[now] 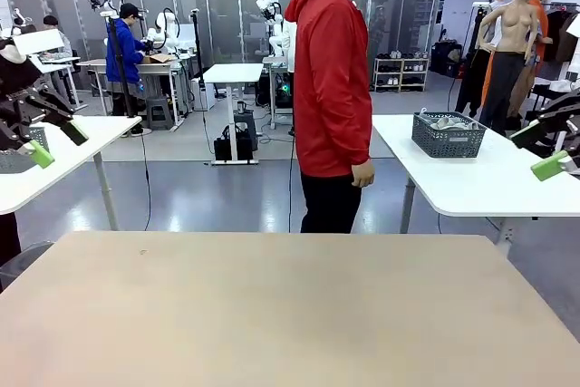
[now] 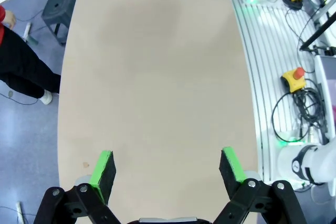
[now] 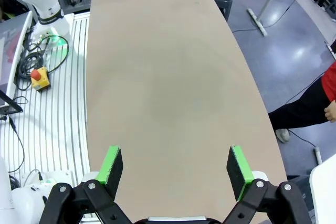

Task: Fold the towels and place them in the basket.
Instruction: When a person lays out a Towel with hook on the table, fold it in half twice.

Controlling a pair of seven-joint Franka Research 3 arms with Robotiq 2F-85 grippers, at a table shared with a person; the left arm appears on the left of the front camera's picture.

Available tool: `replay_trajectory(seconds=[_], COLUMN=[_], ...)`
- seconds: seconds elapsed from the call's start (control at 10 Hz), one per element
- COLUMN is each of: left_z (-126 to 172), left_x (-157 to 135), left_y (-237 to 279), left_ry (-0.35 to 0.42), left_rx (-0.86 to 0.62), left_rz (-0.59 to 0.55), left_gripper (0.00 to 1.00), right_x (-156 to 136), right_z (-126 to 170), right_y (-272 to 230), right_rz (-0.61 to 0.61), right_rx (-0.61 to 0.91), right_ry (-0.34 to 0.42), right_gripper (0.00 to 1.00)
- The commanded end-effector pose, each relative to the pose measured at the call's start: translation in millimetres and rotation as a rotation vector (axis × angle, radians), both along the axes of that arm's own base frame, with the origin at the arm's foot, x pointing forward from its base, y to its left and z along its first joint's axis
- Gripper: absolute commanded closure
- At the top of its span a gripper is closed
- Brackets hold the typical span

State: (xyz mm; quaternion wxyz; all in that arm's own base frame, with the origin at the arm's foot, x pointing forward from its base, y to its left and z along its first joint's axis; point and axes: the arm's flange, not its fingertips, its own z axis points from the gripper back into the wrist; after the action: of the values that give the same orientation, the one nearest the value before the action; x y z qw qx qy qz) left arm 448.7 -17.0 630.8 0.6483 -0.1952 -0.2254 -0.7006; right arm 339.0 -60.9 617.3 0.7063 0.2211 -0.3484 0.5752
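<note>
Well, at the left edge the left gripper hangs with its green-padded jaws spread wide, holding nothing. Between the arms lies the smooth, matte tan table with rounded corners. A person in a red jacket stands just beyond its far edge. Further right, on a white table, sits the dark grey mesh-sided basket, low and rectangular, with pale towels bunched inside. The right gripper hovers agape too, empty.
</note>
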Motion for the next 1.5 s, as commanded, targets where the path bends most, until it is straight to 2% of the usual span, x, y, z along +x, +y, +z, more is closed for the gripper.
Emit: replay_trajectory(seconds=[0.0, 0.3, 0.5, 0.7, 0.9, 1.1, 1.4], left_z=[1.2, 0.3, 38.8, 68.6, 91.5, 110.1, 115.5], left_x=[-3.7, -0.5, 18.1, 30.8, 39.6, 38.2, 33.2], left_y=[-4.8, -5.9, 29.0, 58.1, 80.0, 99.9, 118.6], left_ry=[-0.008, -0.001, 0.053, 0.103, 0.122, 0.097, 0.070], left_rx=[0.005, 0.006, -0.101, -0.243, -0.289, -0.323, -0.366], left_rz=[-0.017, -0.009, 0.068, 0.097, 0.141, 0.178, 0.189], left_gripper=[0.00, 0.00, 0.00, 0.00, 0.00, 0.00, 0.00], right_x=[0.4, 0.2, 3.8, 2.0, 1.2, 0.0, -2.0], right_z=[0.9, -0.5, 31.5, 61.4, 84.2, 99.3, 99.4], right_y=[0.4, -0.9, -33.5, -69.3, -95.3, -119.0, -135.3], right_rz=[-0.003, -0.005, -0.034, -0.034, -0.006, 0.005, 0.017], right_rx=[0.004, -0.003, 0.064, 0.130, 0.142, 0.161, 0.209], right_ry=[-0.003, 0.002, -0.030, -0.058, -0.041, -0.035, -0.028], right_gripper=[0.00, 0.00, 0.00, 0.00, 0.00, 0.00, 0.00])
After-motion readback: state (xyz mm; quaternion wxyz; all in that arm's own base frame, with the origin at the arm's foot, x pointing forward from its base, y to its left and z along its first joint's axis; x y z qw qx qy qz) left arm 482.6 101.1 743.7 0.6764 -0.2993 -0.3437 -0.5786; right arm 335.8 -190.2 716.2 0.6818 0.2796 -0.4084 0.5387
